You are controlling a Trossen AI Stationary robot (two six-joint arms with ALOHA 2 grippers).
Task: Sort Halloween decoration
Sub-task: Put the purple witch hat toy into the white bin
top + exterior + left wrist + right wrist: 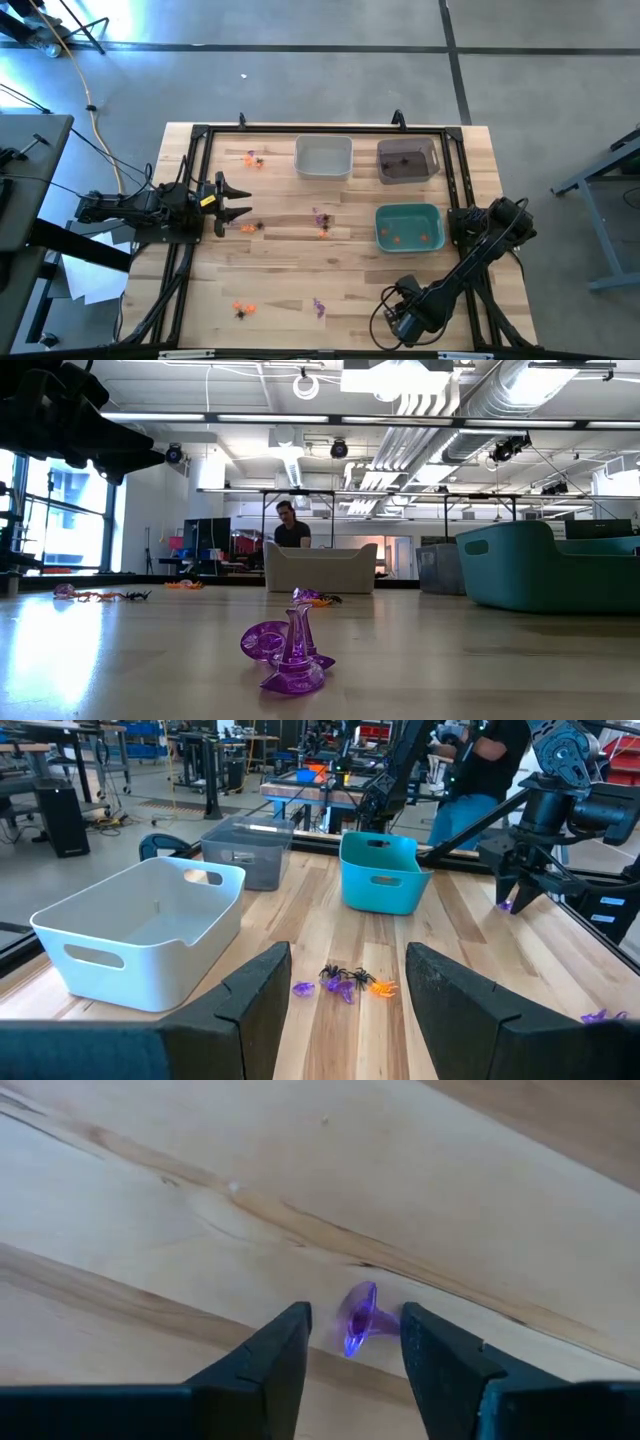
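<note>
Now the right gripper (353, 1342), fingers spread, stands around a purple trinket (358, 1318) near the table's (280, 290) near edge; the left gripper (240, 201) waits spread at the left.

Beyond the left gripper's (345, 988) spread fingers lay purple, black and orange trinkets (343, 984) on the table (470, 935), with white (145, 930), grey (247, 852) and teal bins (381, 873) behind.
</note>
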